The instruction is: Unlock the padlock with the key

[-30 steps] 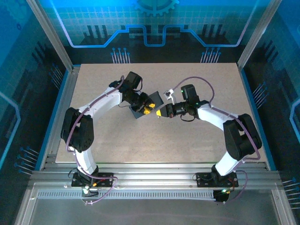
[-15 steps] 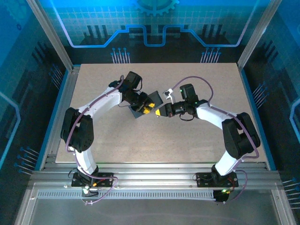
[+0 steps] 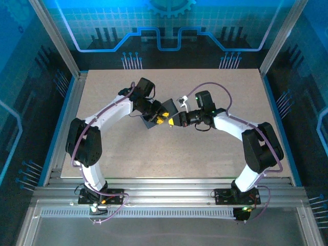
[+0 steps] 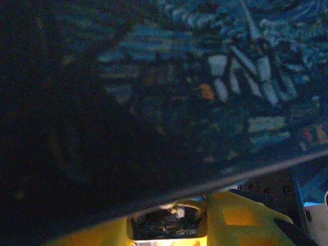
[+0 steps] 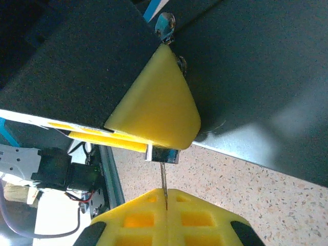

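Your right claw (image 5: 165,193), pressed tight on the key (image 5: 163,179), has its tip at the padlock (image 5: 163,154) just beyond the fingertips; hold the shaft straight and twist gently while the left claw (image 3: 161,118) clamps the padlock (image 5: 246,66).

The right hand (image 5: 165,195) has its two yellow fingers pressed together at the bottom edge, pinching the thin key (image 5: 163,180). The key points straight up, its tip meeting the underside of the small padlock (image 5: 163,154). Just above the padlock, another yellow finger (image 5: 156,100) lies against a dark box (image 5: 256,77), with the speckled table (image 5: 266,189) below.
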Robot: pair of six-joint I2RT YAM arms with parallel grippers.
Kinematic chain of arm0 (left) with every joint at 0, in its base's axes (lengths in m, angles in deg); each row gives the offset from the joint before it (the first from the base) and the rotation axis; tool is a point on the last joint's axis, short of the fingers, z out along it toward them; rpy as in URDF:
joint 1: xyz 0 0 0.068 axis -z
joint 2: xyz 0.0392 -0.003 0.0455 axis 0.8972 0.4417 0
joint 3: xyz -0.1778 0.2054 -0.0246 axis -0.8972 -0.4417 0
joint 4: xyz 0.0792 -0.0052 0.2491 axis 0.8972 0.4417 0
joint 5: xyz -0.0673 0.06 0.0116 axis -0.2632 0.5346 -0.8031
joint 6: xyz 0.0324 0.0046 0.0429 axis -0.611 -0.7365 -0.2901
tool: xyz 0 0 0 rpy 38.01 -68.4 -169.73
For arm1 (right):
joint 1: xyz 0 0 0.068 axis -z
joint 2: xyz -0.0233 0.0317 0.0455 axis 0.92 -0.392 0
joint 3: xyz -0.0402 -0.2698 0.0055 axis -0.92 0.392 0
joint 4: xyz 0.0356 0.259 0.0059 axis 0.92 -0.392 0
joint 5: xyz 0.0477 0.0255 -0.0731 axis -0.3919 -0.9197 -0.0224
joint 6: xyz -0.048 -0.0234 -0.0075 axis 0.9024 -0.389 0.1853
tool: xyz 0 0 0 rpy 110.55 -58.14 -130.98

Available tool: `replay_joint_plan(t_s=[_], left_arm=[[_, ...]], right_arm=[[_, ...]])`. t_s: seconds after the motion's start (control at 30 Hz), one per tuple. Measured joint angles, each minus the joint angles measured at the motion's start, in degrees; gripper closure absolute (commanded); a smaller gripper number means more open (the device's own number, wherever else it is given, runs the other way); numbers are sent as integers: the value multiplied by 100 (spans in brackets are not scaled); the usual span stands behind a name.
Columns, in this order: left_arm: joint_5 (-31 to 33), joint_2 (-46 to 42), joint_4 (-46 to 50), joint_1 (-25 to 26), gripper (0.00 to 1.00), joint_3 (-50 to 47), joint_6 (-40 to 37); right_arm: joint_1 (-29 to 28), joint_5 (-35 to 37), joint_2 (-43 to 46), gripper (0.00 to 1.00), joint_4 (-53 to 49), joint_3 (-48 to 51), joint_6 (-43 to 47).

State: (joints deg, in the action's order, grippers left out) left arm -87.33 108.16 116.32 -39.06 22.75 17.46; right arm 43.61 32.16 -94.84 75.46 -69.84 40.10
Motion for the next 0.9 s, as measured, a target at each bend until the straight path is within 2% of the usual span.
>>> replay_joint_plan(t_s=[0.2,0.47,0.9], left_arm=[[57,-13,-13,0,100,0,2],[258,-116,-17,-15,100,-37,42],[304,-140,-197,-52,100,-157,343]], right_arm=[[-4,-4,-26,100,179,-2,-278],[-87,7,-72,100,704,55,-1075],[-247,376,-164,100,1316,131,-1917]])
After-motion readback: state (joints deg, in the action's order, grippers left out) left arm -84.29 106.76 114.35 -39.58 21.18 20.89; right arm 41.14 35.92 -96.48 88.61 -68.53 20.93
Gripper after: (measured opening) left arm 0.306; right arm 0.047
